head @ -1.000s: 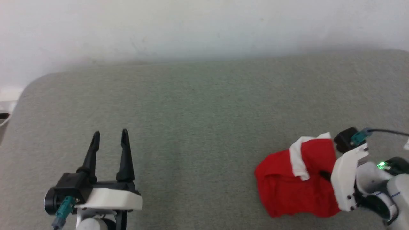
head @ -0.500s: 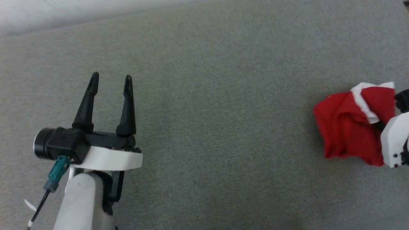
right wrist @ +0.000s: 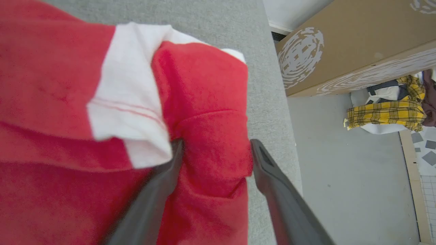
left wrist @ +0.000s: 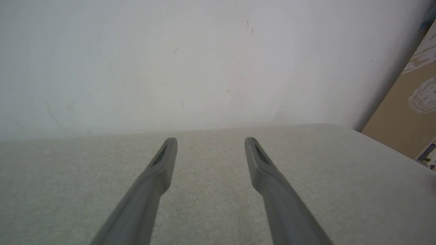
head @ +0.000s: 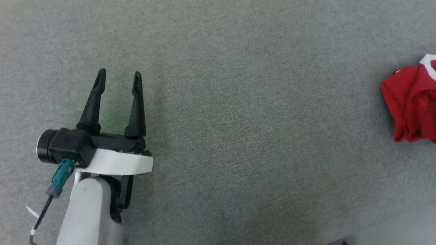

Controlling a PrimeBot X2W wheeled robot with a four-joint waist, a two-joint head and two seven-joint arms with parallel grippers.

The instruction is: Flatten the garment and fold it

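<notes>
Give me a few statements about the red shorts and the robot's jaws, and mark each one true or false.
1. The garment lies flat and neatly folded. False: it is bunched in a heap.
2. The left jaws stand open over the grey surface with nothing between them. True.
3. A fold of red fabric sits between the right jaws. True.
4. The garment is plain red all over. False: it has a white band.
5. A cardboard box stands beyond the grey surface's edge. True.
</notes>
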